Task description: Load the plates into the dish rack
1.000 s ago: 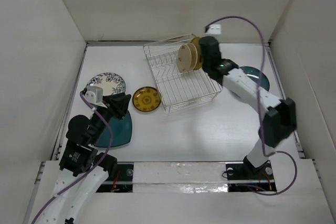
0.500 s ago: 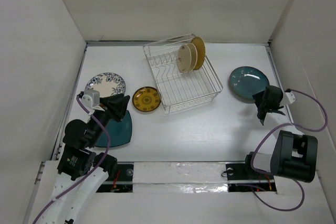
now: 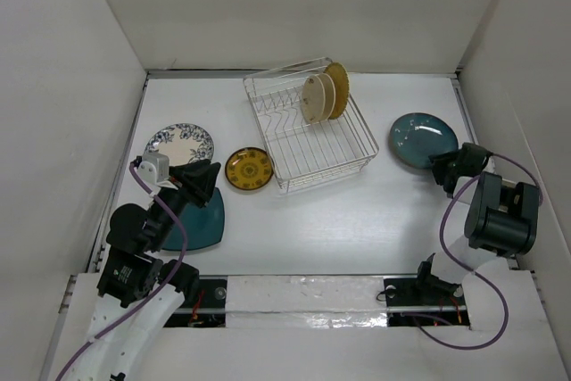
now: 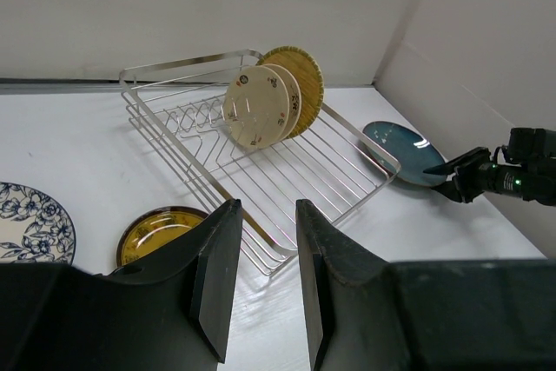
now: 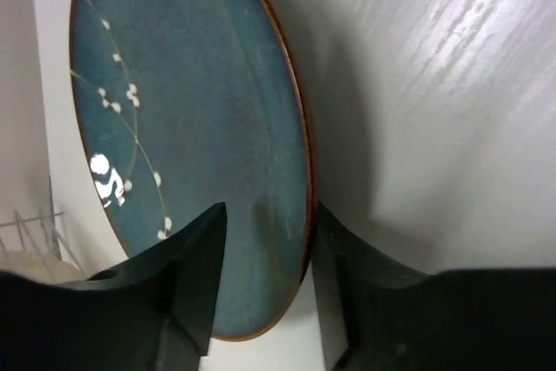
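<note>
Right pincer (image 5: 269,223) is sitting low with fingers apart, the brown rim of the round teal plate (image 5: 200,128) lying in the gap; contact is not showing clearly. That plate is lying flat on the surface (image 3: 375,211), near the right wall, with open white room between it and the dish rack (image 3: 312,153). The right wrist view is giving the plate's white sprig marks. Left pincer (image 4: 265,215) is hovering, fingers apart and empty; only the top view is showing the squarish dark teal plate (image 3: 192,220) beneath it. The left wrist view is showing two cream plates (image 4: 252,115) standing upright in the rack's far end, the tan grid plate (image 4: 304,76) behind them. Yellow plate (image 3: 247,169) and blue-white floral plate (image 3: 181,143) are lying left of the rack.
</note>
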### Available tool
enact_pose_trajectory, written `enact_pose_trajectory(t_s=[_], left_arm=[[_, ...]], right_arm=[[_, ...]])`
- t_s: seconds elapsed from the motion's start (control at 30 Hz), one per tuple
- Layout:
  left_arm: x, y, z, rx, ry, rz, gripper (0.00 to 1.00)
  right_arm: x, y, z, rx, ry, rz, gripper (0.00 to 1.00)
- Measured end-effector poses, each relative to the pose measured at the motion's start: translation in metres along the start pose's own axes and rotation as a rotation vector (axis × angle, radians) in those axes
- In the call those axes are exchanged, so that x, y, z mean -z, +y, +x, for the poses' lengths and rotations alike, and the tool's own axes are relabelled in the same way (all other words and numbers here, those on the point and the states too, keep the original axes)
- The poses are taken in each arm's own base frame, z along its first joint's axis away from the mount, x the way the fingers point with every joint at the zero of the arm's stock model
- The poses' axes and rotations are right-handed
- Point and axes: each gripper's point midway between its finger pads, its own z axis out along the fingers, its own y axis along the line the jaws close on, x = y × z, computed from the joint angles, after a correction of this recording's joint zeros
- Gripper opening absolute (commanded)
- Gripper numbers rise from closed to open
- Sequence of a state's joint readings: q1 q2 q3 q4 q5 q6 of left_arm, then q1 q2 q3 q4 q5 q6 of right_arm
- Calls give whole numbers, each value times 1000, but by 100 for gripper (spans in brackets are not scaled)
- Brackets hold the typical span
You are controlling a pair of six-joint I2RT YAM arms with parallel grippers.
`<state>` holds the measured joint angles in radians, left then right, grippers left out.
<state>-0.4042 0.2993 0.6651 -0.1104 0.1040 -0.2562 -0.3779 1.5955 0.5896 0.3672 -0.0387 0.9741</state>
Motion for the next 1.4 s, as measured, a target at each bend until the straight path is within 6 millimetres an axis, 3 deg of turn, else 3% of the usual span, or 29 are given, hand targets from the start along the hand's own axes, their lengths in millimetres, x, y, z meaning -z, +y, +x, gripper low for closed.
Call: enact_pose_trajectory(t_s=[0.07, 0.2, 0.3, 0.4, 0.6, 0.7, 0.9, 0.93, 0.97, 1.0, 1.07, 1.17, 1.23, 1.33, 1.4], left_arm=[[0, 0, 0, 0, 0, 0, 28], [0, 0, 0, 0, 0, 0, 28], [0, 0, 0, 0, 1, 0, 28], [0, 0, 0, 0, 2, -1, 28], [-3, 1, 3, 1, 13, -4, 28], [-3, 1, 3, 1, 12, -4, 29], [-3, 1, 4, 1, 16, -5, 29], [-3, 1, 4, 1, 16, -5, 29], [-3, 1, 4, 1, 17, -5, 29], [-4, 1, 4, 1, 17, -5, 29], [-4, 1, 4, 1, 17, -5, 29], [-4, 2, 4, 1, 17, -6, 29], [-4, 2, 4, 1, 17, -6, 29], [-4, 2, 4, 1, 17, -6, 29], [-4, 2, 4, 1, 17, -6, 29]], right_arm=[[-4, 3, 2, -32, 23, -22, 37], [-11, 4, 2, -126, 54, -53, 0], [-12, 16, -4, -180, 58, -132, 0], [-7, 10, 1, -212, 63, -149, 0], [29, 30, -7, -98, -16, -138, 0], [61, 72, -11, 51, -82, -188, 0], [148, 205, -15, 342, -257, -439, 0], [166, 232, -13, 390, -291, -485, 0], [175, 244, -11, 414, -305, -509, 0], [194, 274, -3, 476, -326, -560, 0], [215, 313, 11, 557, -346, -615, 0], [227, 365, 40, 675, -360, -643, 0], [223, 389, 61, 755, -380, -623, 0], [205, 404, 97, 887, -404, -553, 0], [187, 403, 121, 992, -409, -488, 0]])
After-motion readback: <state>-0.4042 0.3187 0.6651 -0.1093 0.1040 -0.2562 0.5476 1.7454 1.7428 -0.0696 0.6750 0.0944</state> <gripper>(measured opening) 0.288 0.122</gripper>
